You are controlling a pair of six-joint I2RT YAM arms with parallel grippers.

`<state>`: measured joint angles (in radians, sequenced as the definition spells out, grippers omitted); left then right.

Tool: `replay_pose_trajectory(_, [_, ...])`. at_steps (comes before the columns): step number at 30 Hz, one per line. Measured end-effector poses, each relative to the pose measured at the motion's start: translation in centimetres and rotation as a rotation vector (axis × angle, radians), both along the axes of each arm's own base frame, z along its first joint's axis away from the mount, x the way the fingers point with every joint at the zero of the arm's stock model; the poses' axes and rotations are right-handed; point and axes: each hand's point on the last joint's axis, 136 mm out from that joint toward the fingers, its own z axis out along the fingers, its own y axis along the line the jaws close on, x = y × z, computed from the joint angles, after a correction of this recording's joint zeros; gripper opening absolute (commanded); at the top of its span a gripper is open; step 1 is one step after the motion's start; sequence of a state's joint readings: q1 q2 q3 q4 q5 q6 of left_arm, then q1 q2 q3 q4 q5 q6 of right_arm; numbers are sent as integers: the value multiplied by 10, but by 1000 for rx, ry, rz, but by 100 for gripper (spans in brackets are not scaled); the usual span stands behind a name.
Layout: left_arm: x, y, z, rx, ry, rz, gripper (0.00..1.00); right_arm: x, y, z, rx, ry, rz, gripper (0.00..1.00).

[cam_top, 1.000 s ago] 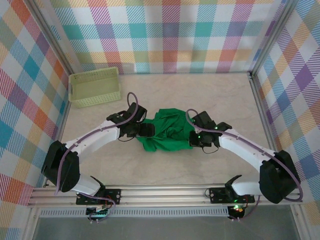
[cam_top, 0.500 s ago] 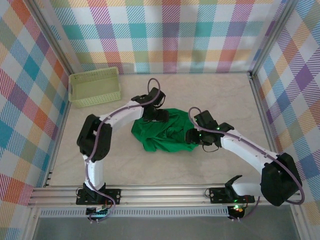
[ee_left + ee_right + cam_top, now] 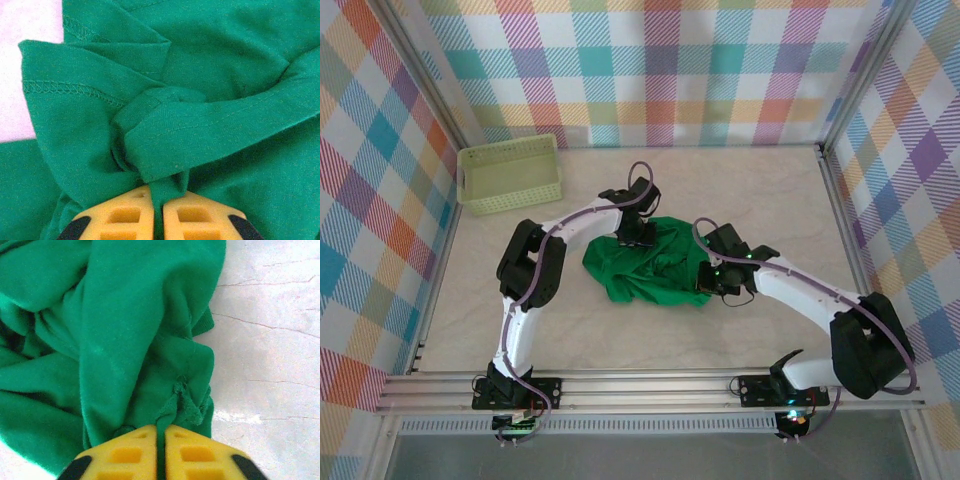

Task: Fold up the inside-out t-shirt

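Over at the far left of the desk [image 3: 620, 340], a pale yellow-green lattice basket [image 3: 510, 173] stood near the back corner, well apart from everything else. The left arm [image 3: 525, 280] rose from its base at the near edge and arced over to the right, ending at the far edge of the cloth. The left claw [image 3: 636, 238] was pinched closed on the bright green t-shirt [image 3: 640, 272]. From the left wrist, its two yellow fingers [image 3: 125, 215] were pressed almost together with a thin ridge of green fabric caught between them. Just beyond the tips the cloth bunched into a thick twisted fold, and a stitched hem ran along the left.

The t-shirt lay crumpled in a wrinkled heap near the middle of the desk, between the two claws. Its lower left corner trailed toward the near edge.

On the heap's right side, the right claw [image 3: 705, 285] was likewise clamped shut on the t-shirt. From the right wrist, its yellow fingers [image 3: 195, 455] met on a gathered tuft of fabric at the cloth's edge, with bare marbled desk just to the right. The right arm [image 3: 800, 300] stretched back from there to its base at the near right.
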<state>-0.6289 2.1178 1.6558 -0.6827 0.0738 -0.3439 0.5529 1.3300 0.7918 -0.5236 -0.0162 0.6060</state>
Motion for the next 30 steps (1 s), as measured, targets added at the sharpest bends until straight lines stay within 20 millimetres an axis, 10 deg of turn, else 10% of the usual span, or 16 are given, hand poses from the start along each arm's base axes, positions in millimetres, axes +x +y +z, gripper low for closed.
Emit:
replay_pose_trajectory(4, [1, 3, 7, 6, -17, 12, 0, 0, -6, 9, -23, -34, 10, 0])
replay_pose_trajectory(8, [2, 19, 56, -16, -116, 51, 0, 13, -24, 39, -88, -104, 4, 0])
replay_pose_trajectory(13, [-8, 69, 198, -185, -421, 184, 0, 49, -55, 160, -62, -385, -66, 0])
replay_pose_trajectory(17, [-42, 138, 316, -357, -732, 340, 0, 36, -68, 277, 28, -678, -75, 0])
replay_pose_trajectory(20, [-69, 161, 347, -421, -832, 383, 0, 12, -69, 327, 109, -803, -49, 0])
replay_pose_trajectory(24, [-67, 171, 313, -367, -794, 446, 0, 0, -65, 329, 144, -811, -10, 0])
replay_pose_trajectory(30, [-58, 169, 171, -148, -484, 485, 0, 35, -49, 241, 53, -567, 21, 0])
